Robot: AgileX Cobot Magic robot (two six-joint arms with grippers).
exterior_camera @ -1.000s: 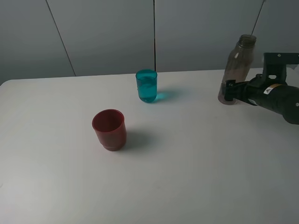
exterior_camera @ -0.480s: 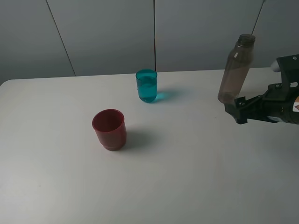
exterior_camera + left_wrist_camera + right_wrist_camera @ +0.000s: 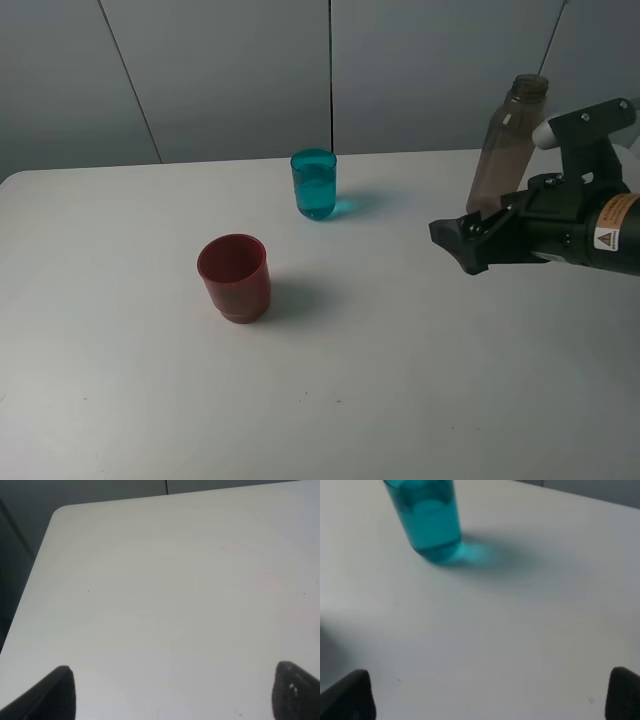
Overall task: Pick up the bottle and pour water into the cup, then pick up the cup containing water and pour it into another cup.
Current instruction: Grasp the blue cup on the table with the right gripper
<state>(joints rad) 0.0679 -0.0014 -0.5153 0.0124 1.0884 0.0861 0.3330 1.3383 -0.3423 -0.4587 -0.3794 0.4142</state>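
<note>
The smoky grey-brown bottle [image 3: 506, 150] stands upright at the table's back right, free of any grip. My right gripper [image 3: 456, 241] is open and empty, just left of and in front of the bottle, pointing toward the cups. The teal-blue cup [image 3: 314, 184] stands at the back centre with water in it; it also shows in the right wrist view [image 3: 427, 517], ahead of the open right gripper [image 3: 487, 697]. The dark red cup [image 3: 234, 277] stands left of centre. My left gripper [image 3: 172, 695] is open over bare table and is out of the exterior high view.
The white table [image 3: 400, 380] has a rounded far-left corner [image 3: 62, 512]. A grey panelled wall [image 3: 220, 70] runs behind the table. The black right arm [image 3: 590, 235] partly covers the bottle's base.
My right gripper drew back from the bottle, then moved left toward the cups. The bottle stays upright. The cups have not moved.
</note>
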